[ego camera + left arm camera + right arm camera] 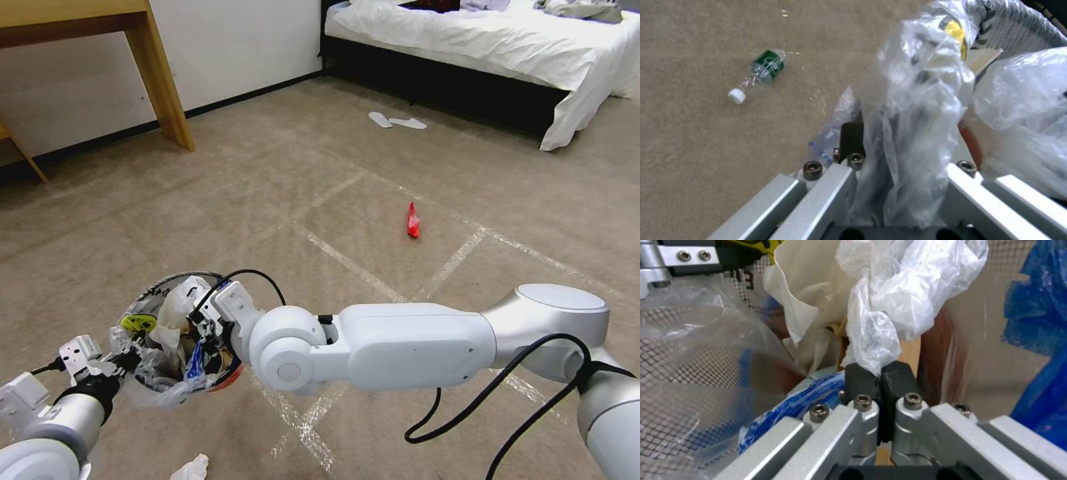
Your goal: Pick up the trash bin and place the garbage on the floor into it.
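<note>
While the trash bin [175,337] hangs off the floor, part-filled, left gripper [902,160] jaws clamp its rim and liner. Right gripper [881,373] sits inside, jaws pinched together on clear plastic. Remaining litter: red wrapper [413,221], bottle [758,75], tissue [192,468].

Your left gripper [902,156] clamps the trash bin [1018,30] rim through its clear plastic bag [916,110]. 1 plastic bottle [758,75] lies on the carpet [706,150], well apart.

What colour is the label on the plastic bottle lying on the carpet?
Green, on the plastic bottle; the left wrist view shows it best.
</note>
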